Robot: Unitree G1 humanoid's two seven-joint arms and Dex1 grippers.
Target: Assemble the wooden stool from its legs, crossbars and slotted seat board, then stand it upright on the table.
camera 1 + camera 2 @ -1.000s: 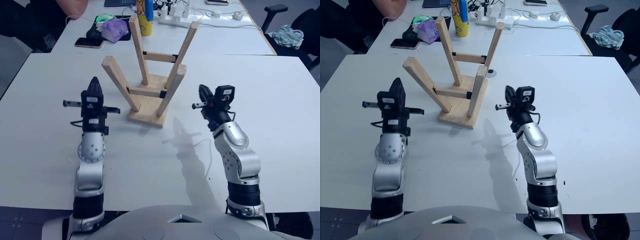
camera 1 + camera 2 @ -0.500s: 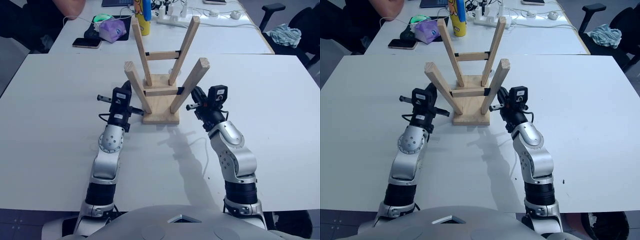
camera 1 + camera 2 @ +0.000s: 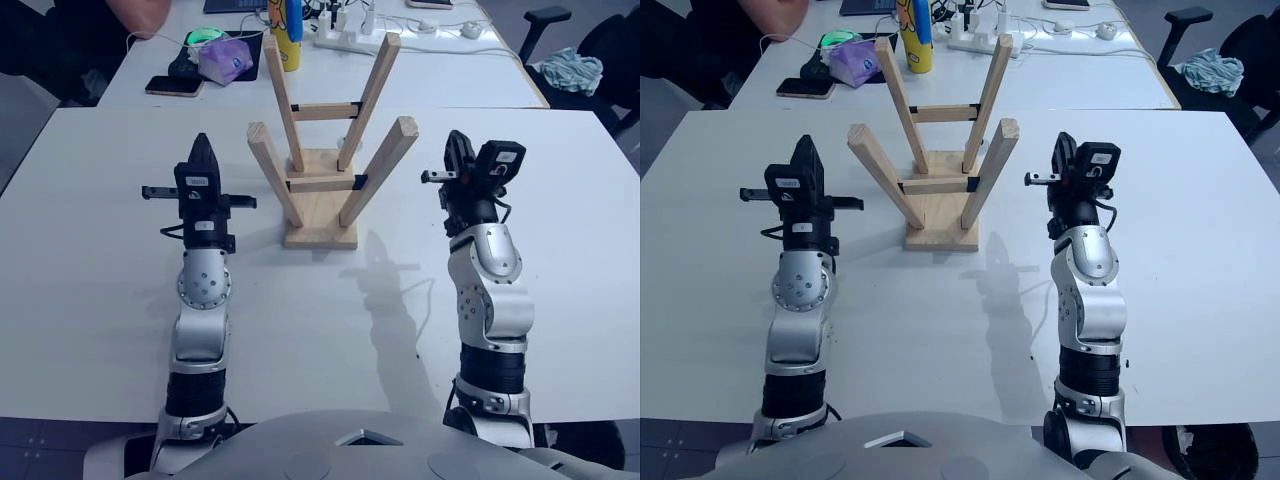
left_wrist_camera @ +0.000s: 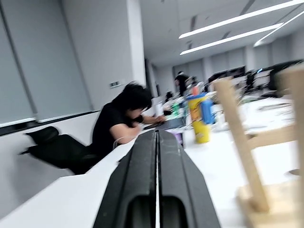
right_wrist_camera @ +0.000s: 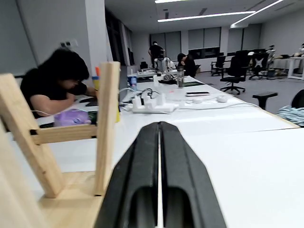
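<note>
Both forearms reach forward nearly level above the table point(image 3: 90, 300), left gripper point(image 3: 203, 147) at 9 o'clock and right gripper point(image 3: 457, 143) at 3 o'clock of the upturned stool point(image 3: 320, 184), each clenched on nothing.

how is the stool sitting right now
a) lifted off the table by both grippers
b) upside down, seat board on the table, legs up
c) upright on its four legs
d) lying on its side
b: the stool rests with its seat board flat on the table and its legs pointing up, while the left gripper and the right gripper stand apart from it on either side.
</note>
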